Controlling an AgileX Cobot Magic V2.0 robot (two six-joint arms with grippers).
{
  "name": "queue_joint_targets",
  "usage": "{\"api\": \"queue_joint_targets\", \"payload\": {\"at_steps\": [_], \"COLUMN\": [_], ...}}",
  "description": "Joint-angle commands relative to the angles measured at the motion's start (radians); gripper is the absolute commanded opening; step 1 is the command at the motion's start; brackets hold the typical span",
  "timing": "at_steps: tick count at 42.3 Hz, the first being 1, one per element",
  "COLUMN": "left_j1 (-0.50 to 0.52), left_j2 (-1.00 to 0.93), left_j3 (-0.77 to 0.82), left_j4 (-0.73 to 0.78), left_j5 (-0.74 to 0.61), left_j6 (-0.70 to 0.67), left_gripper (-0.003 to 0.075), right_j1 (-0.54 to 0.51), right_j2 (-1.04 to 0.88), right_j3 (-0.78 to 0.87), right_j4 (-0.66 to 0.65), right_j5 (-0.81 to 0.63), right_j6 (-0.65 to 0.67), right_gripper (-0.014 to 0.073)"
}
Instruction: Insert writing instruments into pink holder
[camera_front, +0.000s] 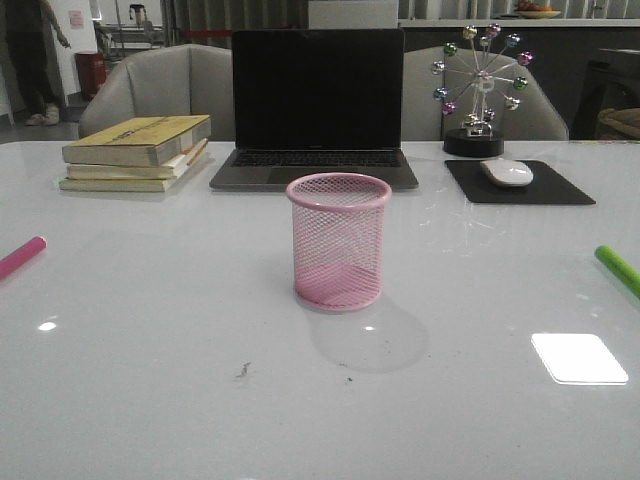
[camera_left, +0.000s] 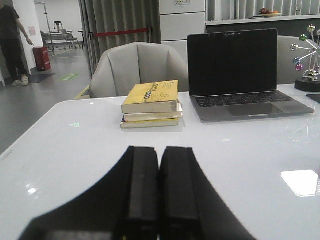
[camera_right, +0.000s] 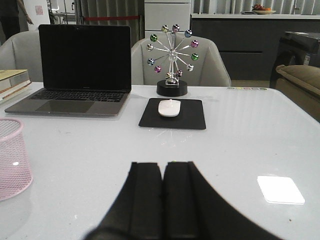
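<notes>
Pink wire-mesh holder sitting upright before open black laptop; magenta marker far left, green marker far right. Left gripper and right gripper pressing fingers together, gripping nothing.

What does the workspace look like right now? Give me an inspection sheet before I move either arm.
Surface: white glossy table, a few small dark specks near the front.
Job's things: pink mesh holder upright at centre, empty; magenta marker at the left edge; lime green marker at the right edge, both lying flat and partly out of frame.
Clutter: stack of books, open laptop, mouse on a black mouse pad, ball ferris-wheel ornament.
Grippers: left end effector shut, empty; right end effector shut, empty.
Cables: nothing seen.
Surroundings: grey armchairs behind the table; a person standing far left.
</notes>
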Motion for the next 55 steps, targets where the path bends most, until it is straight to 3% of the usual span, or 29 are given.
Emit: {"api": "queue_joint_targets", "payload": {"at_steps": [1, 27, 34, 43, 55], "left_j1": [-0.007, -0.007, -0.007, -0.007, -0.007], "left_j2": [-0.018, -0.018, -0.018, 0.015, 0.238], "left_j3": [0.004, 0.004, -0.060, -0.290, -0.605], "left_j4": [-0.007, -0.007, -0.036, -0.050, -0.066], "left_j5": [-0.085, -0.136, -0.157, -0.009, 0.236], "left_j6": [-0.008, -0.008, -0.010, -0.010, -0.010], "left_gripper": [0.0091, 0.0091, 0.0091, 0.0091, 0.0091], "right_j1": [-0.004, -0.004, -0.004, -0.004, -0.004], "right_j2": [-0.019, -0.019, -0.019, 0.009, 0.214], "right_j3": [-0.006, -0.006, -0.062, -0.283, -0.597], "right_j4": [0.002, 0.002, 0.002, -0.024, -0.043], "right_j5": [-0.091, -0.094, -0.090, 0.083, 0.260], "right_j6": [-0.008, -0.008, -0.008, -0.009, -0.009], "right_gripper": [0.0057, 0.0057, 0.0057, 0.0057, 0.0057]}}
